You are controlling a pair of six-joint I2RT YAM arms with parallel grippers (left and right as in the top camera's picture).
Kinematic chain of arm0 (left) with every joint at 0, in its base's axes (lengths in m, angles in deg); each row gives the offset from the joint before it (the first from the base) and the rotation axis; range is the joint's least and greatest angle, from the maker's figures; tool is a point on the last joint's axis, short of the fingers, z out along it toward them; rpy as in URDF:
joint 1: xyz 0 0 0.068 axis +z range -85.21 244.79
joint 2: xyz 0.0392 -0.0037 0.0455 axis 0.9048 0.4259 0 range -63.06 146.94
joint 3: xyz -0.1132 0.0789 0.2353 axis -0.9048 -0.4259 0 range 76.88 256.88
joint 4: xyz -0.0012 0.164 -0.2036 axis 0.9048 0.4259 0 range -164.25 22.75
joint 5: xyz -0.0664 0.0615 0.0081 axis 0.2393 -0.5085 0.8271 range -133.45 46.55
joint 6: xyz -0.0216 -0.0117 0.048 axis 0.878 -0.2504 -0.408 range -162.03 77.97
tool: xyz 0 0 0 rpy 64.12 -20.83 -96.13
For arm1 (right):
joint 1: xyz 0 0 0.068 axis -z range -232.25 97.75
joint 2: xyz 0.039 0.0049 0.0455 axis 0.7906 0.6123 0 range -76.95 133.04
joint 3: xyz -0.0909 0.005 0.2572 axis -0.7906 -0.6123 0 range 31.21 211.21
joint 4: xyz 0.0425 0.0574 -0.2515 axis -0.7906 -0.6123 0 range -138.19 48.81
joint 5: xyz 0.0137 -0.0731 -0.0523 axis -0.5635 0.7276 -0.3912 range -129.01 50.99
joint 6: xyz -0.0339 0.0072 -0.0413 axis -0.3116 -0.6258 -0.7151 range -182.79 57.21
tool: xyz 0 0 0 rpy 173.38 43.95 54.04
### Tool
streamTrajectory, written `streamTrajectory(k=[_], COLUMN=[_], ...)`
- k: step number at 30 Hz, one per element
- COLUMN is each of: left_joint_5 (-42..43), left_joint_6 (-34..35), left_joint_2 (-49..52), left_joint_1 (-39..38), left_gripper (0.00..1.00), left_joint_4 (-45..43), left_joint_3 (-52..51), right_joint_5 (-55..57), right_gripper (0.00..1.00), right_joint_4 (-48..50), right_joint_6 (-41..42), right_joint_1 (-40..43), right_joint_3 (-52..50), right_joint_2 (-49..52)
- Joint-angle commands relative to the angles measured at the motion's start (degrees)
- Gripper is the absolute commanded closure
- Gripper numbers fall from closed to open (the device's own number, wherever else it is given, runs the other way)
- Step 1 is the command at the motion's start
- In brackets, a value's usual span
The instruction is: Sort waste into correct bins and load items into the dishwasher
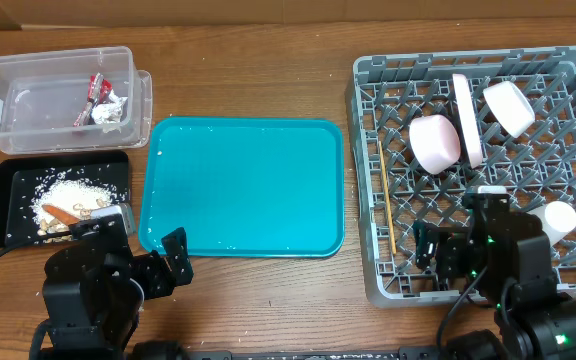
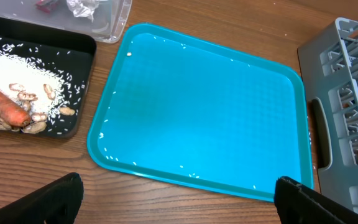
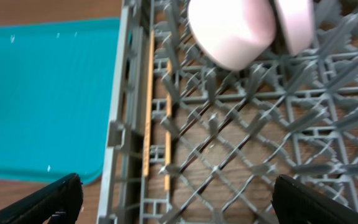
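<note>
Left tool (image 2: 179, 200): jaws wide apart, nothing between them, over the bench (image 2: 185, 18) at the near edge of the teal tray (image 2: 197, 106). Right tool (image 3: 179, 202): jaws apart, empty, above the near-left part of the grey dish rack (image 1: 468, 62).

Rack contents:
- two chopsticks (image 3: 148, 106) lie on the lattice along the left wall;
- plate (image 1: 467, 120) stands on edge between two white bowls (image 1: 435, 142);
- cup (image 1: 558, 220) sits toward the right side.

Clear tub (image 1: 28, 85), far left: red wrapper (image 1: 96, 88) and foil ball (image 1: 111, 108) inside.

Black tray (image 1: 13, 190), just in front of the tub: rice scraps (image 2: 17, 71) and carrot stick (image 2: 5, 106) inside.

Teal tray carries only a few stray grains.
</note>
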Motion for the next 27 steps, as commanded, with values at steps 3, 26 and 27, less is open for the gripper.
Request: streamTrajectory(k=[3,26,27], left_joint_5=[-0.6,-0.6,-0.6], left_joint_6=[0.8,0.8,0.8], left_joint_2=[-0.4,-0.4,-0.4], left_joint_1=[-0.1,-0.1,-0.1], left_gripper=[0.00,0.01,0.00], left_joint_4=[0.0,0.0,0.0], left_joint_3=[-0.3,-0.3,-0.3], right_joint_5=[-0.2,-5.8,-7.5], right_gripper=[0.00,0.00,0.00], right_joint_4=[8.7,57.1,55.2], right_joint_6=[-4.3,-10.2,-11.5], right_joint_1=[3.8,6.4,6.9], right_joint_3=[-3.8,-45.8,-45.8], right_joint_2=[-5.8,-36.3,-36.3])
